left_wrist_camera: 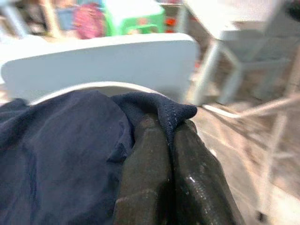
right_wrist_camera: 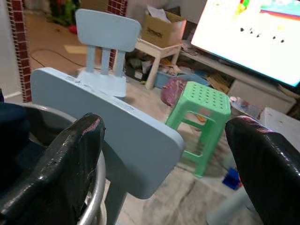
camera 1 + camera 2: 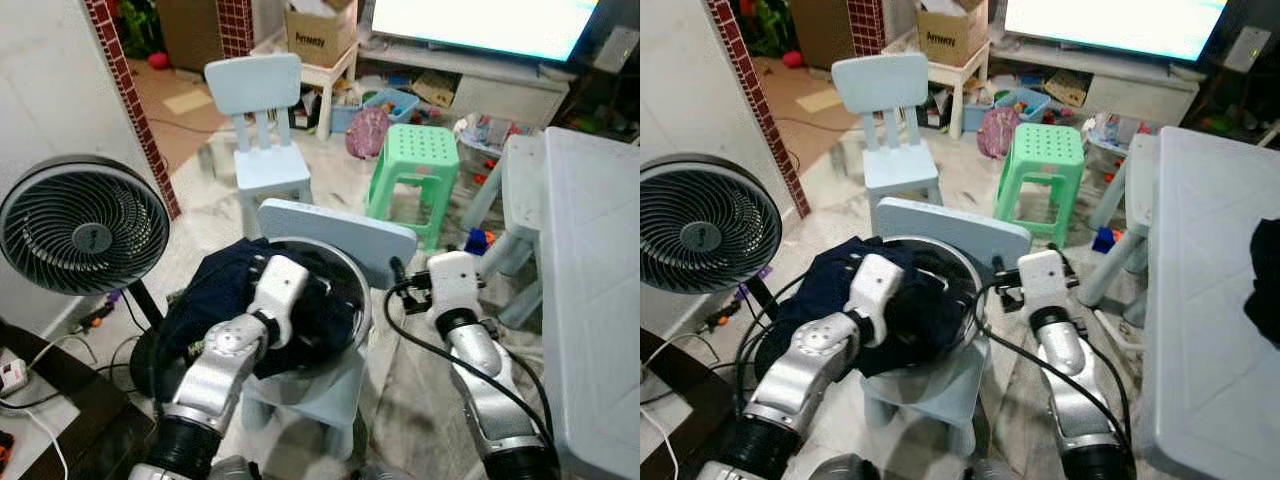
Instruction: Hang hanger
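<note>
Cloth (image 1: 61, 154) hides left gripper (image 1: 171, 126) tips, pinched; bowl (image 3: 352, 290) half covered.

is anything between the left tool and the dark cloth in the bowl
Nothing visible: the left tool is shut on a fold of the cloth, which lies in the bowl on the chair. The right tool hangs open beside the chair back.
</note>
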You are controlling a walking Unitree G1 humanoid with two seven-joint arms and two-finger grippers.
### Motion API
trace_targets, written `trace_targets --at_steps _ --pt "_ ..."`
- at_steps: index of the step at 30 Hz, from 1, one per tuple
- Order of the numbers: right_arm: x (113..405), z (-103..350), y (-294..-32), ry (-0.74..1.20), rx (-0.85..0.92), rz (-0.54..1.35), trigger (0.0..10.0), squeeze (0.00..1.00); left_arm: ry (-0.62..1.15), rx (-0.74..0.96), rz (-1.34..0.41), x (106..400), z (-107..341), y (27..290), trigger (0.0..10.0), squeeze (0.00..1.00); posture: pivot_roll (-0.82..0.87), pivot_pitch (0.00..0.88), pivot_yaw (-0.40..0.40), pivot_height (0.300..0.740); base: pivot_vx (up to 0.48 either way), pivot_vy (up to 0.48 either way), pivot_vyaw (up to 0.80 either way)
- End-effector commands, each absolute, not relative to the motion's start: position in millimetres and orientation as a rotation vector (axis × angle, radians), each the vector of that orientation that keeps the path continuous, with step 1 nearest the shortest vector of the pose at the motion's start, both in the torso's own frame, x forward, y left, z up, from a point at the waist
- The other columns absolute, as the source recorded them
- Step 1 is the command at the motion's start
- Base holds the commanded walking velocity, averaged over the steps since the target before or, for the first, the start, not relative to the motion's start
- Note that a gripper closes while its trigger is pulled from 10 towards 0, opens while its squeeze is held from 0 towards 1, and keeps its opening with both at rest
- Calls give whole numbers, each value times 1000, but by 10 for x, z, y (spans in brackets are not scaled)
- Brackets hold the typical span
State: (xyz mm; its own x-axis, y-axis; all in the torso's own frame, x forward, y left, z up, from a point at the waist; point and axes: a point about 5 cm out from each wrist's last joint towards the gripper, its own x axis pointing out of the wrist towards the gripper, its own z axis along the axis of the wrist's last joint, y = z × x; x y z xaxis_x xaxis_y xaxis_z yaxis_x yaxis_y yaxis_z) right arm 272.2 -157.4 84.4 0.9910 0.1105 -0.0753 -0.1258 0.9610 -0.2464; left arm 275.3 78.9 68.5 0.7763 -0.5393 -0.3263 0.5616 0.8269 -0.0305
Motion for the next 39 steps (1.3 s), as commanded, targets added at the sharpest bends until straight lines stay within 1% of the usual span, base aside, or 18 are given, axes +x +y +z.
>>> trace_targets --at_steps 1,4,5,6,8,9,11,12,13,15,16,19,21,23,28,31,35,39 --pt "2726 867 -1638 60 -263 107 10000 0 303 91 -528 2794 704 814 2275 0 -27 0 -10 740 0 0 0" --pt "2722 867 -1637 60 -262 109 10000 0 274 87 -473 2831 724 860 2039 0 -25 0 -11 740 0 0 0" --pt "2721 870 -1639 59 -262 110 10000 0 248 87 -414 2884 756 906 1451 0 -25 0 -16 740 0 0 0" --pt "2721 873 -1640 57 -262 110 10000 0 239 84 -403 2909 769 911 1725 0 -25 0 -16 740 0 0 0" --pt "2722 877 -1638 55 -263 110 10000 0 240 82 -448 2929 775 860 1608 0 -25 0 -16 740 0 0 0" --pt "2725 887 -1643 49 -270 106 10000 0 282 89 -533 2901 740 760 2196 0 -27 0 -19 740 0 0 0" --pt "2727 894 -1646 46 -274 104 10000 0 365 127 -607 2850 641 683 1529 0 -27 0 -19 740 0 0 0" --pt "2729 898 -1651 44 -279 102 10000 0 474 183 -671 2772 494 630 1922 0 -35 0 -17 740 0 0 0" --pt "2734 907 -1663 42 -282 96 10000 0 536 186 -725 2689 379 579 3961 0 -35 0 -17 740 0 0 0" --pt "2735 909 -1667 41 -281 95 10000 0 539 174 -726 2679 363 571 3961 0 -35 0 -17 740 0 0 0" --pt "2738 917 -1677 38 -283 88 10000 0 576 190 -718 2652 279 575 4941 0 -35 0 -17 740 0 0 0" --pt "2738 919 -1678 38 -283 86 10000 0 609 210 -747 2605 184 547 5294 0 -35 0 -17 740 0 0 0" --pt "2735 917 -1665 38 -283 88 10000 0 594 245 -780 2598 171 512 7843 0 -35 0 -17 740 0 0 0" --pt "2737 914 -1654 39 -283 90 10000 0 542 265 -786 2631 214 486 8353 0 -38 0 -15 740 0 0 0" --pt "2742 908 -1634 38 -282 94 10000 0 322 160 -817 2771 534 311 4824 0 -34 0 -15 740 0 0 0" --pt "2751 908 -1629 37 -283 92 10000 0 206 147 -824 2813 680 250 4784 0 -34 0 -14 740 0 0 0" --pt "2765 917 -1635 33 -283 84 10000 0 -75 172 -663 3082 1214 312 2196 0 -34 0 -10 740 0 0 0" --pt "2772 902 -1631 36 -286 79 10000 0 -319 97 -616 3279 1890 339 1569 0 -25 0 -8 740 0 0 0"
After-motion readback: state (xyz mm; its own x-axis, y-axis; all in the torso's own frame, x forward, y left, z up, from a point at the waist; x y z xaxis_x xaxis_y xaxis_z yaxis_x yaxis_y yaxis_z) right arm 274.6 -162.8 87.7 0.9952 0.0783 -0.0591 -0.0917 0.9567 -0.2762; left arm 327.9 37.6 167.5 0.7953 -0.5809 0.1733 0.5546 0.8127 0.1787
